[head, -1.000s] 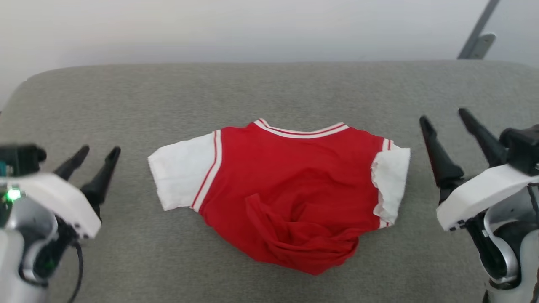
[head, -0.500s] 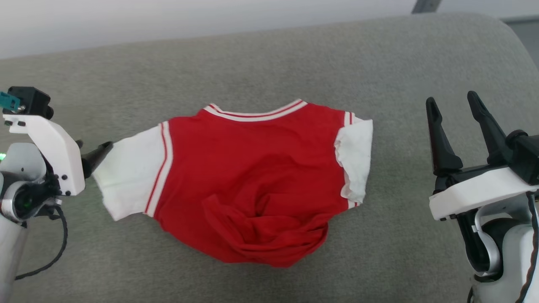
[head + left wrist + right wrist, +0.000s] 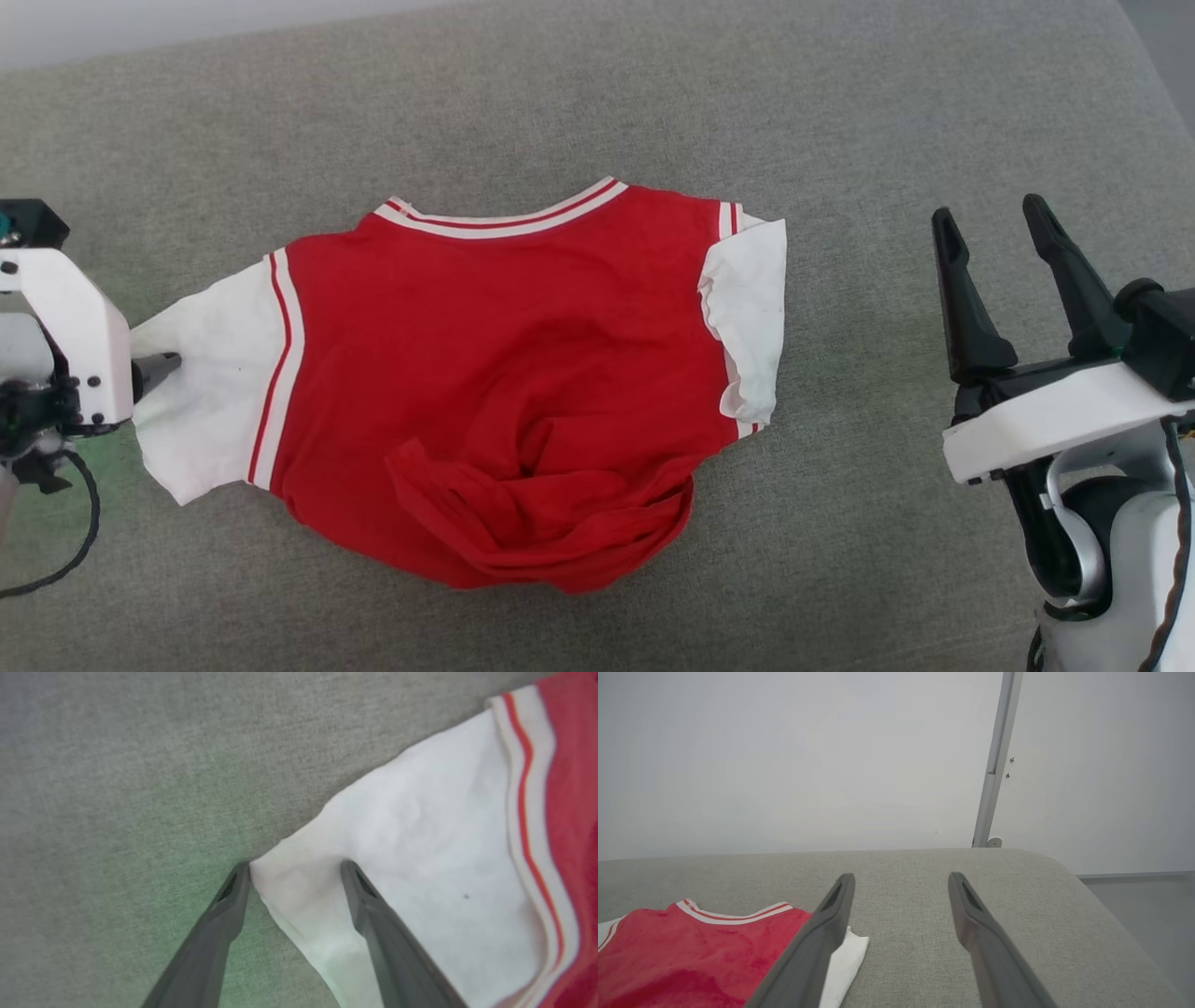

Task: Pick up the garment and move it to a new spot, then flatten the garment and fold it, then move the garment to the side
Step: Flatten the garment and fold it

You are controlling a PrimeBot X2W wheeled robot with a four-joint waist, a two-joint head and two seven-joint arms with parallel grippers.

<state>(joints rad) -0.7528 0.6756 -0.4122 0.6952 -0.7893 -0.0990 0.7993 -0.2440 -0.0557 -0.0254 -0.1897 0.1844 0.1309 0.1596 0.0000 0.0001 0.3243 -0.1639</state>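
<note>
The garment (image 3: 504,373) is a red shirt with white sleeves and a striped collar. It lies on the grey cushion, its lower hem bunched into folds at the front. My left gripper (image 3: 157,371) is at the outer edge of the garment's left sleeve (image 3: 210,392). In the left wrist view the left gripper (image 3: 294,870) is open, and the corner of the white sleeve (image 3: 420,835) lies between its fingers (image 3: 224,914). My right gripper (image 3: 990,215) hovers open to the right of the garment, apart from it. The right gripper (image 3: 902,877) has nothing between its fingers; the garment (image 3: 691,947) is low on the left.
The grey upholstered surface (image 3: 840,112) stretches around the garment, with bare room to the right and behind. Its rounded right end (image 3: 1069,868) drops to the floor (image 3: 1139,896). A white wall and a metal post (image 3: 994,765) stand behind.
The head camera has tilted down and turned, shifting the whole picture. My left gripper has moved in to the left sleeve and now straddles its corner. The garment keeps its shape.
</note>
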